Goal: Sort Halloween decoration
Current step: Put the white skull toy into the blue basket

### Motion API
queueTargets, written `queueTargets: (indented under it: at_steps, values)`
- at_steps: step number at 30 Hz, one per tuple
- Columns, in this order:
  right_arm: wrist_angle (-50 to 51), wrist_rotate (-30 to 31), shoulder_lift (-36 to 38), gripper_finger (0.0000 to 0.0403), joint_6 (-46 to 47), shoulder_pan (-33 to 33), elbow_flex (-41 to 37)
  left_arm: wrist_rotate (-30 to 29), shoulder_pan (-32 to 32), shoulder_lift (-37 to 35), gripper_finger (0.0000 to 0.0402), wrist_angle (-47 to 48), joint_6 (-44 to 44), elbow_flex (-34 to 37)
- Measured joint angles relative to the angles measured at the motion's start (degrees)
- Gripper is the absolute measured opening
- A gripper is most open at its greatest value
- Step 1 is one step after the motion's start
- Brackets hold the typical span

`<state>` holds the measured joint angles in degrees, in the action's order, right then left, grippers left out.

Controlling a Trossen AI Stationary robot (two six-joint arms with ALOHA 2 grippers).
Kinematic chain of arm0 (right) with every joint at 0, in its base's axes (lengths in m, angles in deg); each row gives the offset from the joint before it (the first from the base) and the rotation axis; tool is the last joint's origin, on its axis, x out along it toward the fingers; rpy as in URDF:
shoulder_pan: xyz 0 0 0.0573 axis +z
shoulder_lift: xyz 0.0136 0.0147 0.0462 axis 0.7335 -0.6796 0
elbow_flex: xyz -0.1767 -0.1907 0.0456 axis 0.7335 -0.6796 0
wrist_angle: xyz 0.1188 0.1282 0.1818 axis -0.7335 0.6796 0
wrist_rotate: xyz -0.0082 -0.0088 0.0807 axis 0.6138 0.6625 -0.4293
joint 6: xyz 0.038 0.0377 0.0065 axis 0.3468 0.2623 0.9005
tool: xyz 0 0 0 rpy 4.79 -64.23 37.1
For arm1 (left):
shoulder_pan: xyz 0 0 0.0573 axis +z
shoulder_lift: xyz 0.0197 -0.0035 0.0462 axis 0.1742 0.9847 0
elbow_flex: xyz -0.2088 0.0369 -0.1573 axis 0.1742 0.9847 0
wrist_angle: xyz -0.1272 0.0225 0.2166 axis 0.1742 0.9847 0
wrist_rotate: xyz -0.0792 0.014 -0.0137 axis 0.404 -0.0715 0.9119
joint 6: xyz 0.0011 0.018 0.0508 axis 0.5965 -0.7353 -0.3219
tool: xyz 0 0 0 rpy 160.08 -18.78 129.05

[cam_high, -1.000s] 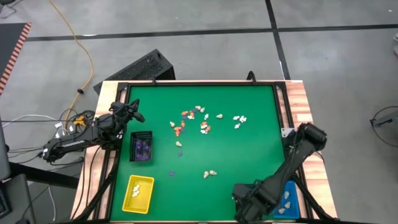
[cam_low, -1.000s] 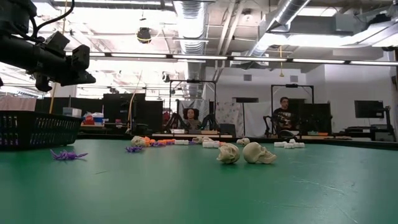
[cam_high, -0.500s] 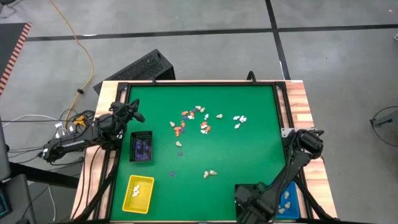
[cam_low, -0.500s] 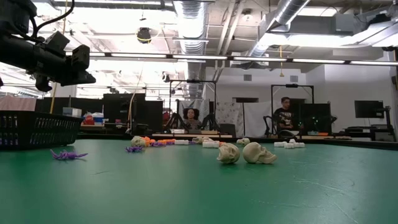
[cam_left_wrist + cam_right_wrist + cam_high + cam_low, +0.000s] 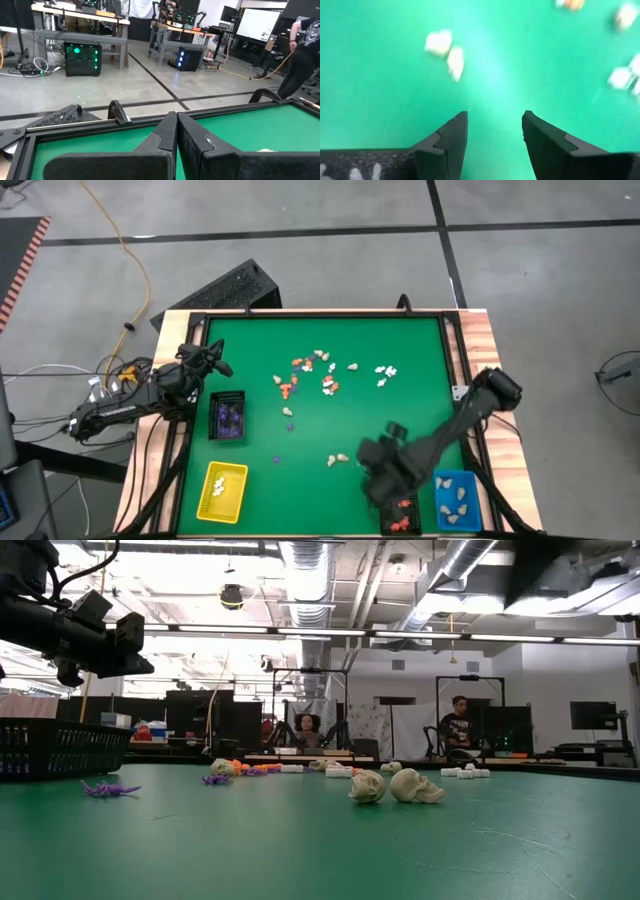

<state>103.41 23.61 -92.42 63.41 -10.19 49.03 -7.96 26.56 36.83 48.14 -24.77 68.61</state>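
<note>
**Two skulls waiting ahead of open jaws**

Many figurines (image 5: pixel 318 373) are lying scattered mid-table. At the left, the left gripper (image 5: pixel 215 361) is idling shut and empty above the black tray (image 5: pixel 227 418). Two beige skulls (image 5: pixel 338 459) are sitting just left of the right gripper (image 5: pixel 378 465), which is hovering open and empty. Descending off-centre, its fingers (image 5: pixel 445 145) risk nudging one skull aside, or pinching both together.

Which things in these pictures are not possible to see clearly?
- High view: contents of black tray, only purple specks, too small.
- High view: right gripper blurred, hiding part of the tray with orange-red pieces.
- Right wrist view: cream figurines smeared by blur.
</note>
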Motion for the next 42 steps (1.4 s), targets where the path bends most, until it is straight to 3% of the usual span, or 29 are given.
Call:
queueTargets:
  at_steps: [4, 8, 17, 21, 32, 42]
  values:
    - [-7.7, 2.4, 1.0, 0.0204, -13.4, -4.9, -1.5, 0.0, 0.0, 0.0, 0.0000, 0.0, 0.0, 0.0]
    - [-20.4, 3.0, 0.8, 0.0208, -21.2, -6.7, -8.3, 0.0, 0.0, 0.0, 0.0000, 0.1, 0.0, 0.0]
    - [-47.8, 5.6, 5.8, 0.0206, -21.0, -5.0, -28.6, 0.0, 0.0, 0.0, 0.0000, 0.1, 0.0, 0.0]
    - [-63.1, -0.8, 5.6, 0.0205, -26.4, -6.9, -34.8, 0.0, 0.0, 0.0, 0.0000, 0.2, 0.0, 0.0]
    - [-73.8, -6.0, 4.0, 0.0205, -31.0, -9.8, -41.2, 0.0, 0.0, 0.0, 0.0000, 0.2, 0.9, 0.0]
    - [-79.0, -8.7, -1.1, 0.0205, -30.6, -10.2, -41.1, 0.0, 0.0, 0.1, 0.0000, 0.3, 1.2, 0.0]
